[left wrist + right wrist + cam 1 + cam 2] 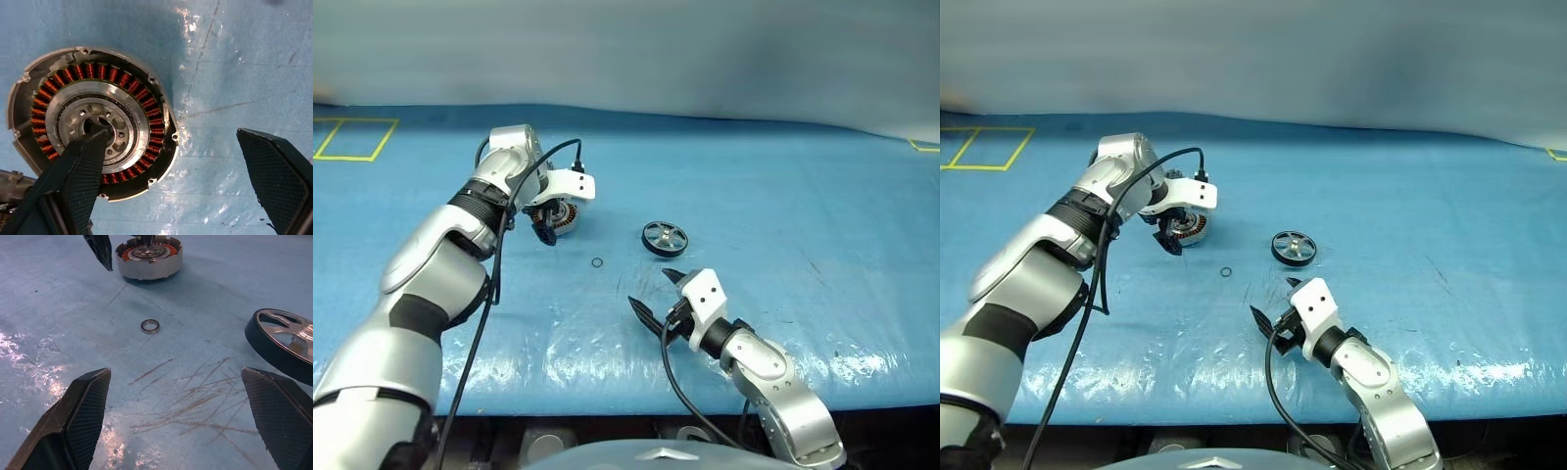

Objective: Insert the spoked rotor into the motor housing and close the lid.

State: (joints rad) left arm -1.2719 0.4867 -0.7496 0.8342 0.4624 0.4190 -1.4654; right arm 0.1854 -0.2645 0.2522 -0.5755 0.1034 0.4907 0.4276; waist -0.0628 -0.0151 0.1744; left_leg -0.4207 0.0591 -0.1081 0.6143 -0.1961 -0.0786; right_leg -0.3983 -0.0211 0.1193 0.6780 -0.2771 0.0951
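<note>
The left gripper (551, 217), fingers wide, hangs over the squat silver copper-wound motor housing (1191, 228). The right gripper (655, 294), equally wide, should straddle the dark spoked rotor (665, 238), lying right of the housing on the blue counter (783, 206), and pinch its rim squarely.

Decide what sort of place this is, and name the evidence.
Probably a robotics lab test bench: a blue-covered table with yellow tape marks, holding motor parts, a copper-wound motor housing and a spoked rotor.
</note>
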